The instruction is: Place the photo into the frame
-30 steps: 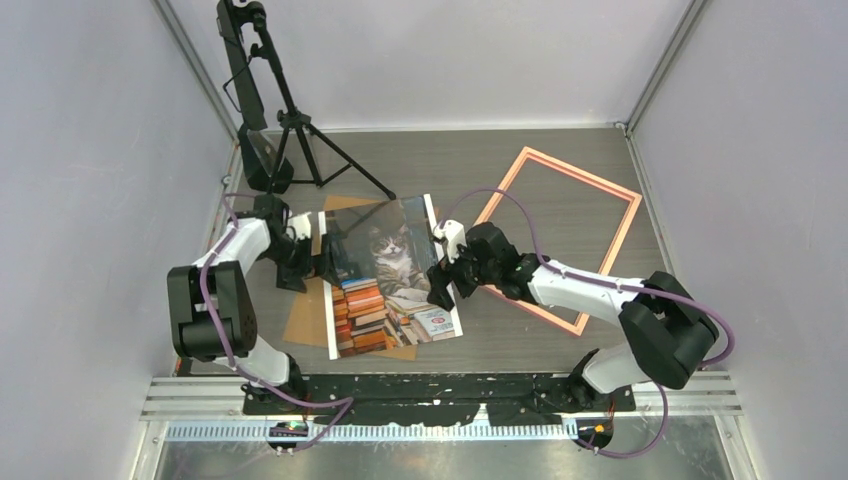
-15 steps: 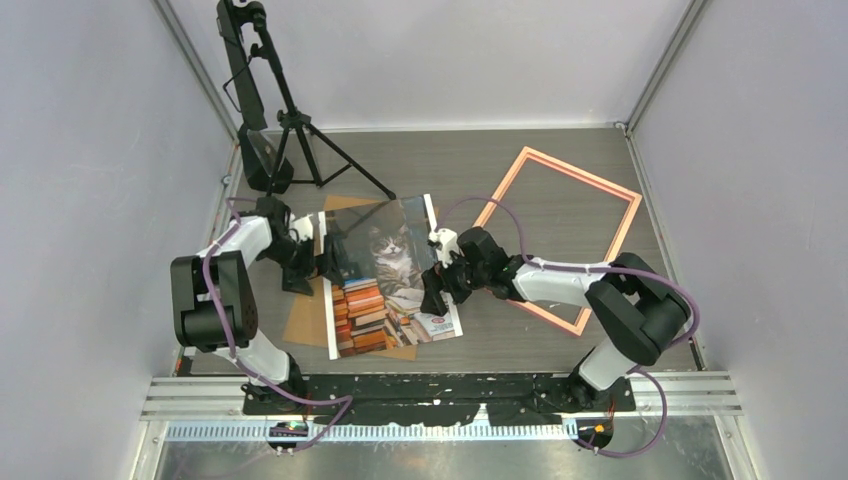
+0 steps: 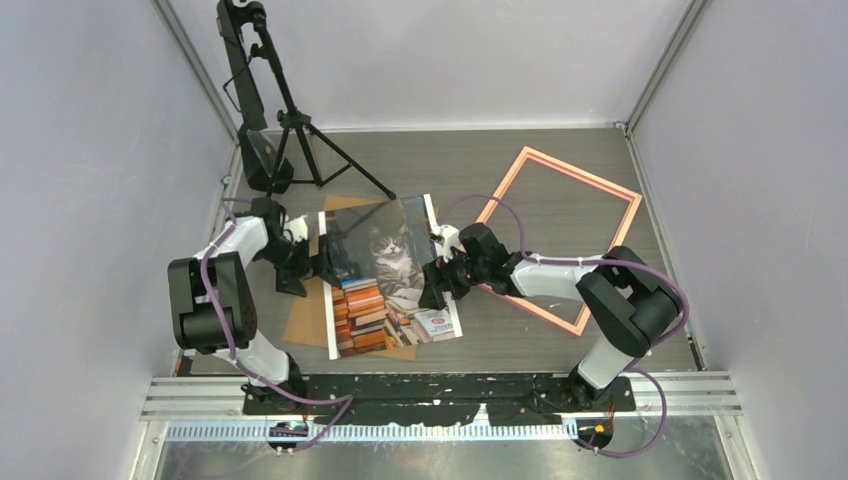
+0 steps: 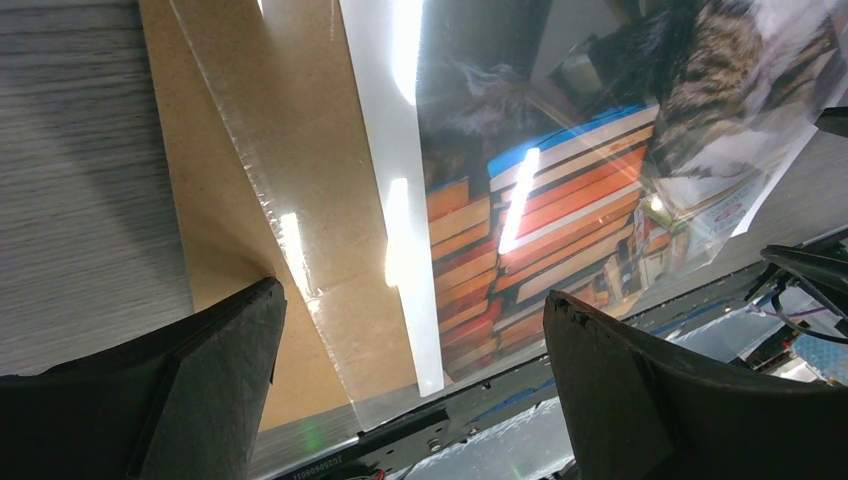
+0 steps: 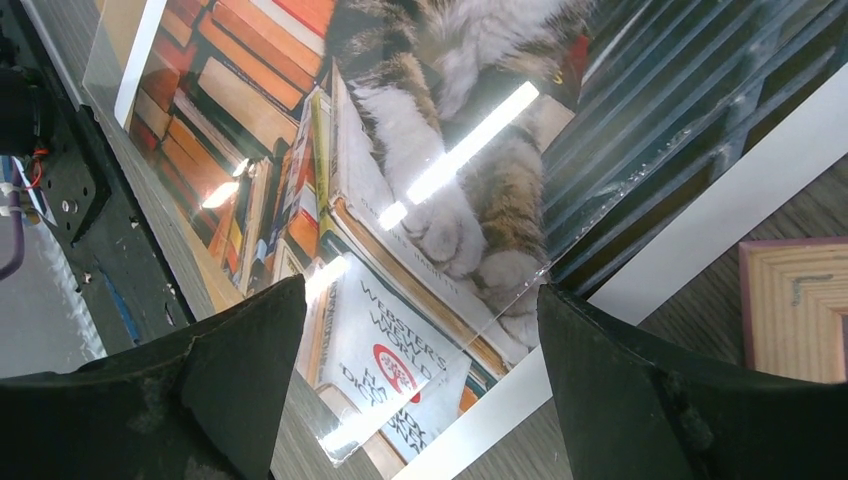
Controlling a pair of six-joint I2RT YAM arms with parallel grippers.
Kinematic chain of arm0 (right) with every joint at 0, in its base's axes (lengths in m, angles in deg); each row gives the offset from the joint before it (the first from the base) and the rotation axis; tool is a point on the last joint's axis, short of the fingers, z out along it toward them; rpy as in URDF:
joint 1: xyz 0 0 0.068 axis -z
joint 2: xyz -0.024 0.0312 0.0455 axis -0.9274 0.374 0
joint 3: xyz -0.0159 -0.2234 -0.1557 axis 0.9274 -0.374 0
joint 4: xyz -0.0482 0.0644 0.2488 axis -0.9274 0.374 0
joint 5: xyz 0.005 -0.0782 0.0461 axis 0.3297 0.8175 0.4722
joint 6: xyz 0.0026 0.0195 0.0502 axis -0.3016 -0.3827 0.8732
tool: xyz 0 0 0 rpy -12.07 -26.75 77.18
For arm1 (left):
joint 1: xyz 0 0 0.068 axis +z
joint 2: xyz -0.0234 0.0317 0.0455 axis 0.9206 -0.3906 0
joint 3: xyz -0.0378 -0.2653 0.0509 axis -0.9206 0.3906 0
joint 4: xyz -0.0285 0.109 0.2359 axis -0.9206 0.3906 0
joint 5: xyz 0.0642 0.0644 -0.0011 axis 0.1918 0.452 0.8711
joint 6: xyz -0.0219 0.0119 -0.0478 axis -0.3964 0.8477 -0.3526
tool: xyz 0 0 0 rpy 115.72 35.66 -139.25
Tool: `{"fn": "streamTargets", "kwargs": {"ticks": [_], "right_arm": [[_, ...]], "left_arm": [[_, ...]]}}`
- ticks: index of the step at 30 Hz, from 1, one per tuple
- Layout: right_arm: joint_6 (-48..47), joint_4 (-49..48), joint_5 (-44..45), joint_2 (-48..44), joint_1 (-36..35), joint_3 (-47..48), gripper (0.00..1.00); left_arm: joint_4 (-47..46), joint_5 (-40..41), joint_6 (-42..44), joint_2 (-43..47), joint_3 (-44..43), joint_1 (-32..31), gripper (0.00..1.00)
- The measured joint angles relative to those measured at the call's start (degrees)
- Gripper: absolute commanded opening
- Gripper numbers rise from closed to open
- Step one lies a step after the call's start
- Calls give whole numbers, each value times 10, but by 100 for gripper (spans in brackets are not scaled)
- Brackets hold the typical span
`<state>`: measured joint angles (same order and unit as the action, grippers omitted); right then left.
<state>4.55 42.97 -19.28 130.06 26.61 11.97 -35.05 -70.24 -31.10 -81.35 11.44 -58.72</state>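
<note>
Lining up on photo (image 3: 385, 290) | left hand (image 4: 412, 300) wide, empty, at left edge | right hand (image 5: 422, 290) wide, empty, at right edge | pinch print only, not brown board (image 3: 300, 320); carry level to frame (image 3: 580, 173)

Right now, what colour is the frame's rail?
Salmon-pink to light orange, plain with no pattern: the frame. It shows best in the top external view.

Overhead wide; wrist views close, sharing photo (image 3: 372, 300).

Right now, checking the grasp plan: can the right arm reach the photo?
Probably yes: the right arm's fingers stand open over the photo at its right edge; only a clear sheet lying on it might hinder the grip.
</note>
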Motion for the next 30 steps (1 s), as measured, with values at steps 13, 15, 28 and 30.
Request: {"fn": "streamTargets", "kwargs": {"ticks": [13,15,28,30], "right_arm": [[54,-37,-55,32,34,9,90],[67,-45,-70,40,42,11,90],[123,-83,-122,53,83,-2,83],[132,-93,-129,52,90,-7,83]], "left_arm": [[15,-9,-4,-38,-21,2,99],[17,-14,-5,-44,-24,6,99],[16,-44,-16,-52,-23,11,99],[14,-50,-16,-51,-21,10,99]]}}
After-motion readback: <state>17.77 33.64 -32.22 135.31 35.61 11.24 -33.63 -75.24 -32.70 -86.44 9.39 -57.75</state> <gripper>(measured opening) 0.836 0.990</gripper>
